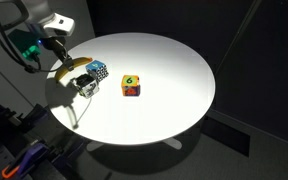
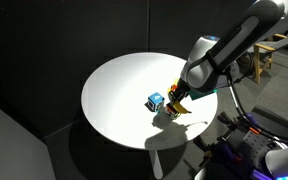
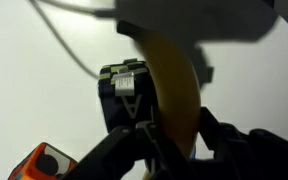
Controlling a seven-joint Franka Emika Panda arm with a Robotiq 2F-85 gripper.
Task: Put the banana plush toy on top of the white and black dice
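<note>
A robot arm's hand [image 3: 174, 140] enters from the bottom of the wrist view, clamped on a small curved yellow plush banana with dark tips [image 3: 174, 85]. The toy's long axis runs up and down the frame, reaching out ahead of the fingers. In an exterior view the banana hangs near the left edge of a round white desk [image 1: 174, 60], apparently lifted clear of it. The small white and black cube die sits on the desk just below and right of the toy in that frame. The target is therefore close by, slightly to one side rather than directly underneath. A dark blue cube with light dots [image 1: 97, 71] stands just beside the white and black die, to its upper right, and looks likeliest to be bumped. A red and yellow cube marked 6 [image 1: 131, 87] sits apart, toward the desk's middle. In the wrist view a cube shows just left of the banana, its dark face showing pale markings
</note>
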